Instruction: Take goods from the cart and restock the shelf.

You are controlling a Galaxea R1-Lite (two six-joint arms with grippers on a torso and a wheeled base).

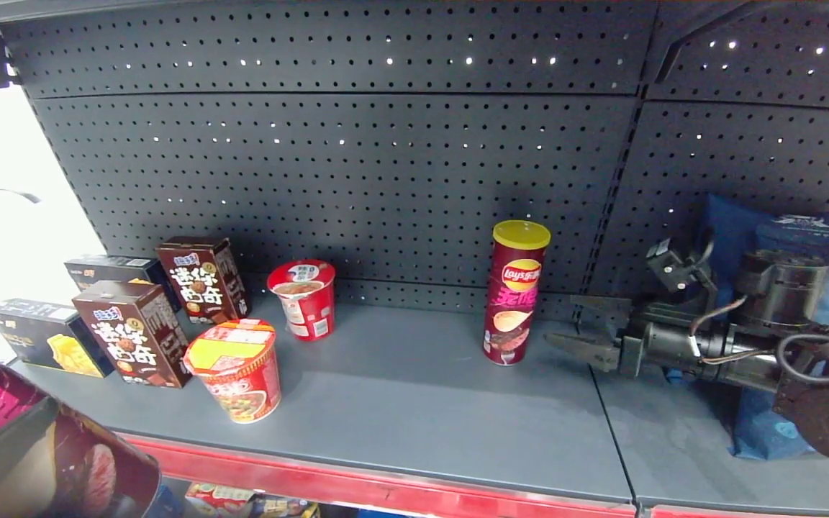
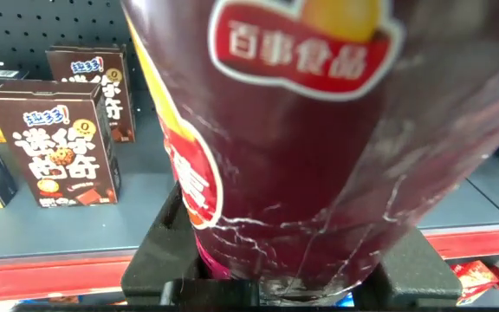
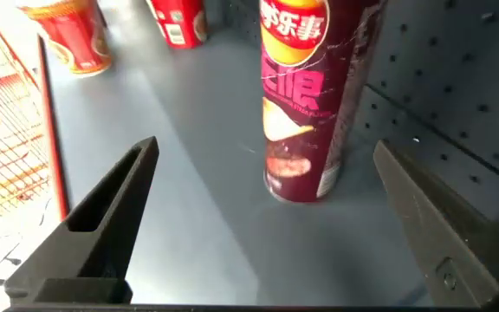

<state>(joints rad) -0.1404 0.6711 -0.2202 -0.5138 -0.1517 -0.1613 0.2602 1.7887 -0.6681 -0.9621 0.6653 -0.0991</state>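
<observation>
A chip can [image 1: 515, 295] stands upright on the shelf [image 1: 414, 410]; the right gripper [image 1: 574, 325] sits just beside it — jaws spread wide, not touching. The left gripper [image 2: 288, 282] seems clamped around a second can [image 2: 301, 130] — its fingers mostly hidden behind it.

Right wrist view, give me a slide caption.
Open right gripper facing an upright chip can on the grey shelf.

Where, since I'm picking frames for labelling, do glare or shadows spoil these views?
Head view: left edge blown out white, light dots through the back panel, shelf front bowed. Left wrist view: glossy streaks on the held can. Right wrist view: even light, faint shadow beside the standing can.
</observation>
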